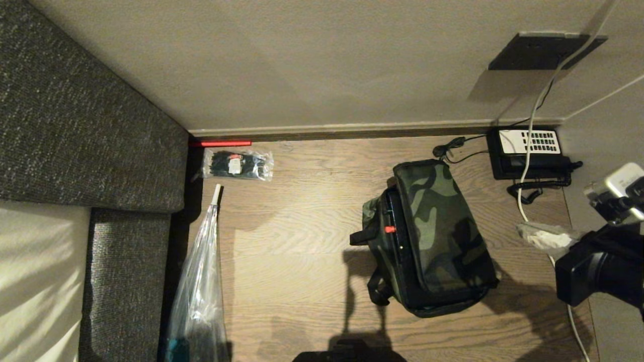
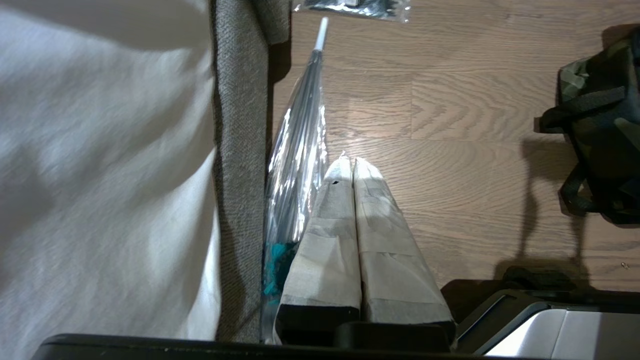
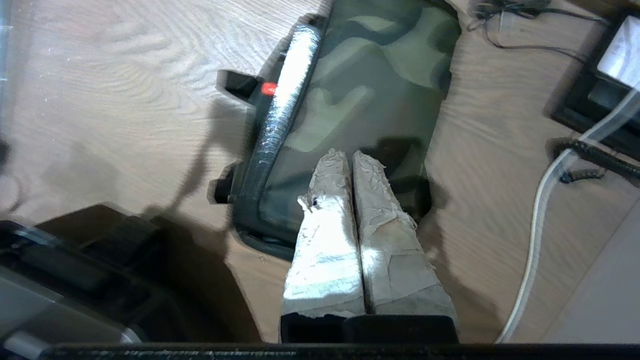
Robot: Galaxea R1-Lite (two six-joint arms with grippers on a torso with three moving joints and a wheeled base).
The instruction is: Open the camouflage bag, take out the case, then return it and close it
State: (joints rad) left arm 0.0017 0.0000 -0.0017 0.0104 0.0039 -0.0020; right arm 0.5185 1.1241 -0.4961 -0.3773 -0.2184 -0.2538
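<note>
Camouflage bag (image 1: 435,236) sits on the floor (image 1: 302,241), lid down, case edge (image 1: 390,226) showing: you still must zip it. Right end effector (image 3: 350,160) pressed together, empty, above the lid.

Dim warm light; long shadows cross the floor (image 1: 302,241); wrist views slightly blurred.

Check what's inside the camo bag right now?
The bag lies on the floor with its lid down. A black edge with a small red latch shows along the opening, likely the case. The rest inside is covered.
</note>
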